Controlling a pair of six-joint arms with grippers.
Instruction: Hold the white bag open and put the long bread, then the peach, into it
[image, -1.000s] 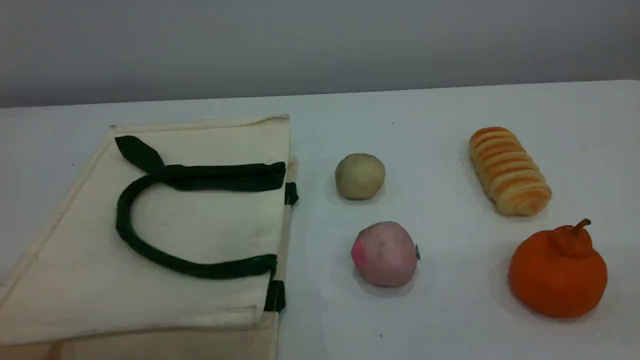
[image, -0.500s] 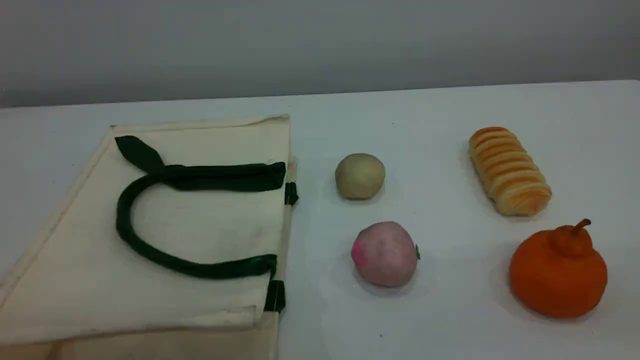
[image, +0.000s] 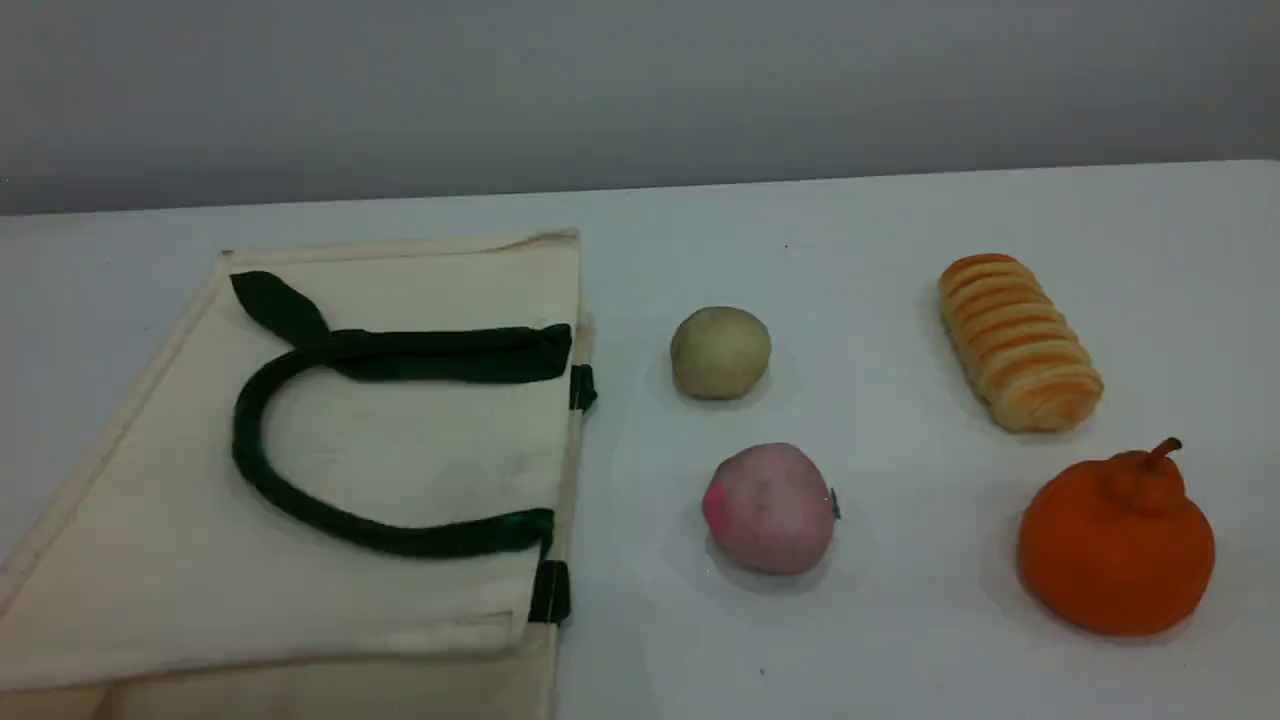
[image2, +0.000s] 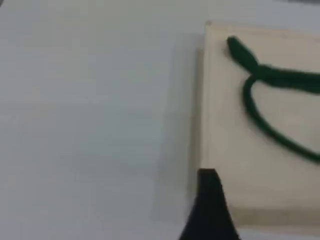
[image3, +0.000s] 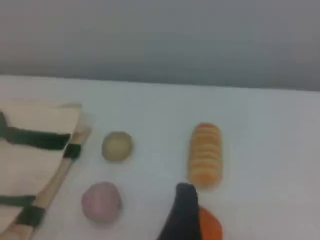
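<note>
- table (image: 880, 220): white, everything rests directly on it
- white bag (image: 400, 460) flat, left side
- beige-green ball (image: 720, 352), peach (image: 770, 508) mid-table
- long bread (image: 1018, 342), orange stemmed fruit (image: 1115, 550) right

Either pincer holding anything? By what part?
Nothing held. Left pincer and right pincer hang clear; white bag, long bread and peach lie untouched.

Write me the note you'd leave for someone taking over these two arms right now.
Left pincer: open, holding nothing, high above the table.
Right pincer: open, holding nothing, above the food.
Cream-white canvas bag with dark green handles: flat and closed on the white table, left side.
Golden ridged long bread: far right, untouched.
Pale pink round peach: middle, right of the bag.
Done: nothing yet.
Left: hold bag open, bread in, then peach.
</note>
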